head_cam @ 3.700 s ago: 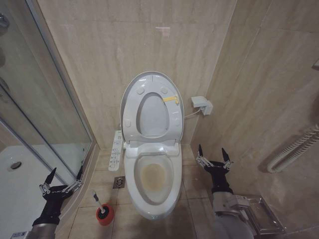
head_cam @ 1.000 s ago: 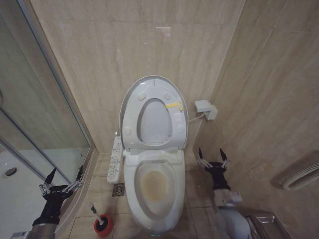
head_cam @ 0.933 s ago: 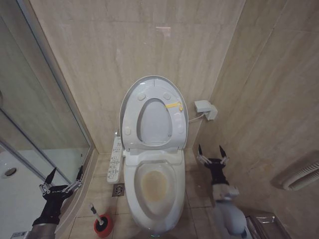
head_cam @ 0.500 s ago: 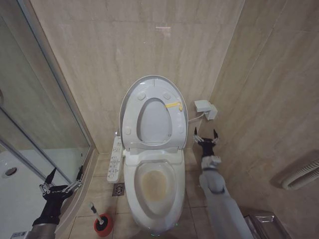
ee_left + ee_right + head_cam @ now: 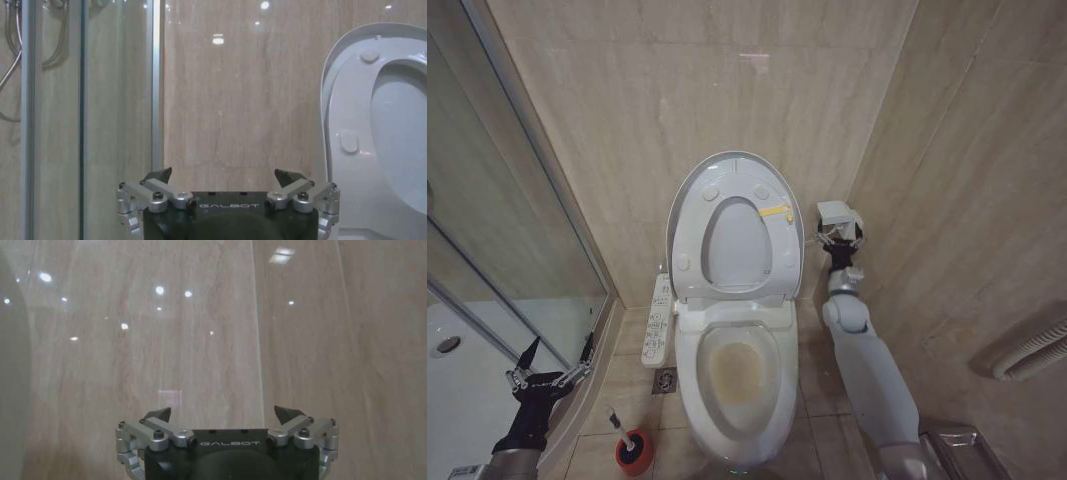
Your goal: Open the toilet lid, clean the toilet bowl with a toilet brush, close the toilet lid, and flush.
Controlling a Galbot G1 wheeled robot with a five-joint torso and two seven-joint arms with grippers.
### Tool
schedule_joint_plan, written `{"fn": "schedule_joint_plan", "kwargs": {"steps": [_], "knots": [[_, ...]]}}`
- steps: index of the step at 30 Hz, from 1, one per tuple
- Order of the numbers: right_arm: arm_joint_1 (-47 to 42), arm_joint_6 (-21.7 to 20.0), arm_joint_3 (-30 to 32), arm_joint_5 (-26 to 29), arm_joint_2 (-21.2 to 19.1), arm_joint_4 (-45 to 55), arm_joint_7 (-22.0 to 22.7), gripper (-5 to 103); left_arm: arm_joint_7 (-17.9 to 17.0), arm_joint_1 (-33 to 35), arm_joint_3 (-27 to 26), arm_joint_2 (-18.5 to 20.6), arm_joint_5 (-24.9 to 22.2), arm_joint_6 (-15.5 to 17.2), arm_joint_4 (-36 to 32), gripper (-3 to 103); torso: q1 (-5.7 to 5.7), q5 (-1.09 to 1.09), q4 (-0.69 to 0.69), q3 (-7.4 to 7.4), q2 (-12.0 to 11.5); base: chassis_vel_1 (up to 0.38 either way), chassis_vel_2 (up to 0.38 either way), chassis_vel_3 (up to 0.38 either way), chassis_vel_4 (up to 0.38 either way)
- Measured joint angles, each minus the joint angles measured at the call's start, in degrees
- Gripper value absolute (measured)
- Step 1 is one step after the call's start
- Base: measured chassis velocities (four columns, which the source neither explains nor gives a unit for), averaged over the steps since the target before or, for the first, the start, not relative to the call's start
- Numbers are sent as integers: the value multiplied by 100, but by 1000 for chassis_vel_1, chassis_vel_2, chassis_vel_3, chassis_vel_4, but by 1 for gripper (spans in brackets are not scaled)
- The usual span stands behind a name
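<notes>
Beside raised glossy white oval toilet lid (image 5: 727,180), right gripper (image 5: 838,236) splayed open, empty, seemingly reaching to close; left gripper (image 5: 552,375) open, idle by floor.

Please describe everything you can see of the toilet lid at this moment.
The toilet lid is a large oval cover of glossy white plastic, and it looks smooth and hard. It stands raised, nearly upright, before the beige tiled wall, with its grey-white underside facing the robot. Small round bumpers show on the raised seat's underside. The ring-shaped seat with a yellow sticker is raised against the lid. Neither gripper touches it; the right gripper is beside it near the wall box.
</notes>
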Motion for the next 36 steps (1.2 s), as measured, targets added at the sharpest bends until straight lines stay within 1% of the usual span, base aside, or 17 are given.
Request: {"fn": "schedule_joint_plan", "kwargs": {"steps": [10, 13, 20, 28, 31, 33, 35, 36], "knots": [[518, 9, -147, 29, -99, -422, 2, 100, 0, 0, 0, 0, 0, 0, 0, 100, 0, 0, 1, 0, 0, 0, 0, 0, 0], [615, -4, -293, 77, -212, -431, 7, 100, 0, 0, 0, 0, 0, 0, 0, 100, 0, 0, 0, 0, 0, 0, 0, 0, 0], [664, -58, -630, 178, -341, -365, 34, 100, 0, 0, 0, 0, 0, 0, 0, 100, 0, 0, 0, 0, 0, 0, 0, 0, 0], [726, -85, -907, 220, -282, -327, 81, 100, 0, 0, 0, 0, 0, 0, 0, 100, 0, 0, 1, 0, 0, 0, 0, 0, 0], [657, -144, -994, 303, -342, -168, 93, 100, 0, 0, 0, 0, 0, 0, 0, 100, 0, 0, 2, 0, 0, 0, 0, 0, 0], [552, -165, -1017, 362, -474, -12, 84, 100, 0, 0, 0, 0, 0, 0, 0, 100, 0, 1, 2, 0, 0, 0, 0, 0, 0], [433, -175, -1017, 413, -621, 160, 53, 100, 0, 0, 0, 0, 0, 0, 0, 100, 0, 0, -2, -1, 0, 0, 0, 0, 0], [433, -175, -1017, 413, -621, 160, 53, 100, 0, 0, 0, 0, 0, 0, 0, 100, 0, 0, -2, -1, 0, 0, 0, 0, 0]]}}
